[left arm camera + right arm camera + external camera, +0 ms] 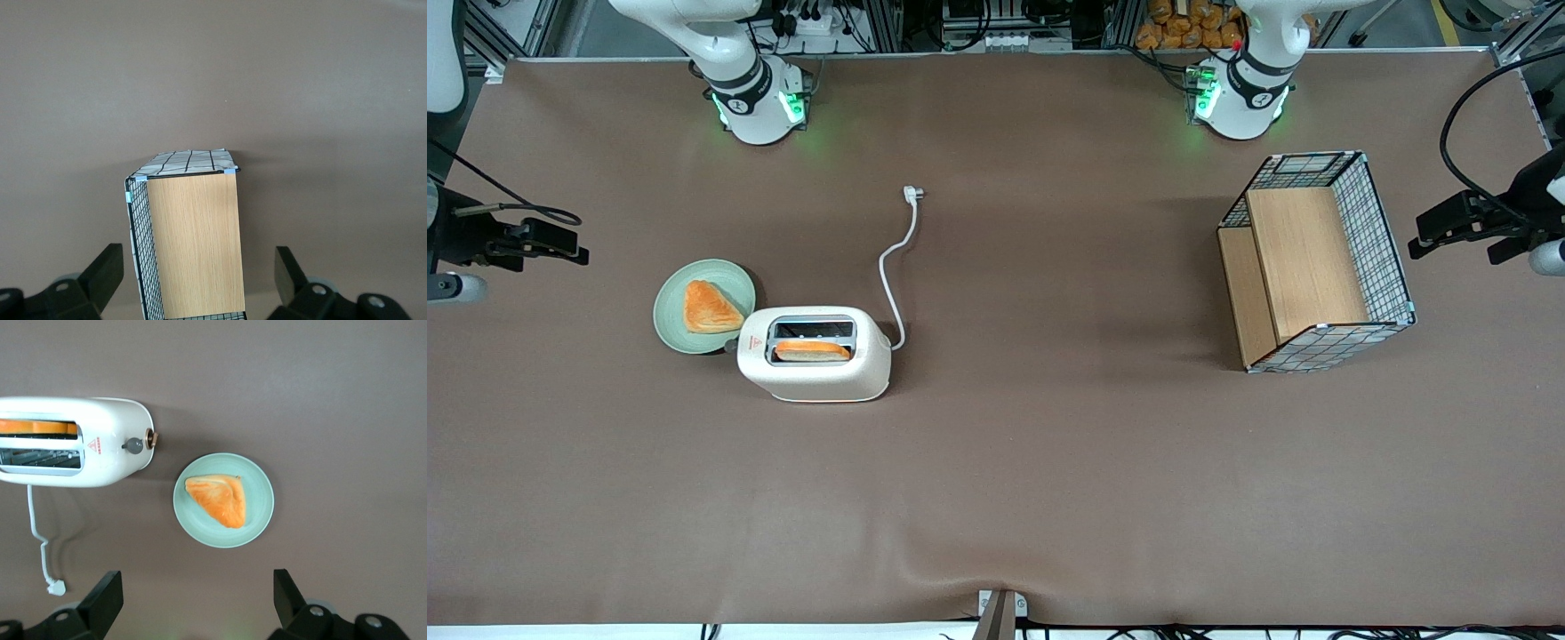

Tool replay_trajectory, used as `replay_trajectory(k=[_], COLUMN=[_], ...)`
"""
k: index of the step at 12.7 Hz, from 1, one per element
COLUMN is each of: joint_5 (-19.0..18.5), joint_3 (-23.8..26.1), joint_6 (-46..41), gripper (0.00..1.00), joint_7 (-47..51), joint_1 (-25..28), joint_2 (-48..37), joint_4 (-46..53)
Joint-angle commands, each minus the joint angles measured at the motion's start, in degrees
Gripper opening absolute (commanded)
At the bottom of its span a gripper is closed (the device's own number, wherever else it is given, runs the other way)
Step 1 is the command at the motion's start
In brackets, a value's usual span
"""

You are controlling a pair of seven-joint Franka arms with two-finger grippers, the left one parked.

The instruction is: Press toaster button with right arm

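Fingers (pixel 107 600) of the gripper (pixel 193 603) are standing wide apart, holding nothing, hanging high over the brown matte worktop (pixel 1049 462). The rounded cream toaster (pixel 815 354) is sitting on the worktop beside a round green plate (pixel 703 306) carrying triangular golden bread (pixel 710 308); another slice (pixel 812 351) is sitting in one slot.

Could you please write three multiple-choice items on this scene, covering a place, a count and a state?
1. Where does the green plate lie?
A. touching the wire basket
B. beside the toaster, at its knob end
C. on the toaster

2. How many toaster slots hold bread?
A. none
B. one
C. two

3. How is the gripper?
A. open above the table
B. pressing the toaster
C. shut on the cord

Answers: 1 B, its rim sits by the knob; 2 B, the other slot is empty; 3 A, fingers spread, holding nothing.
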Motion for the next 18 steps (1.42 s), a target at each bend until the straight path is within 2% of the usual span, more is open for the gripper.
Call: replay_trajectory(k=[1,6,9,15,18], joint_5=[-2.91,-2.74,-2.56,-2.04,-2.39], joint_3=[0.18,0.19,0.18,0.19,0.18], joint_6=[5.66,3.39,-1.69,-3.11,-8.55], gripper=[1.0,1.0,1.0,1.0,1.0], joint_7=[1.48,7.45,11.14,10.71,10.88], joint_1=[0.31,0.23,0.57,-0.04,0.66], joint_2=[-6.32,-6.07,-5.63,-3.17,-0.01], joint_4=[-8.57,-6.4,-1.49,5.02,10.91])
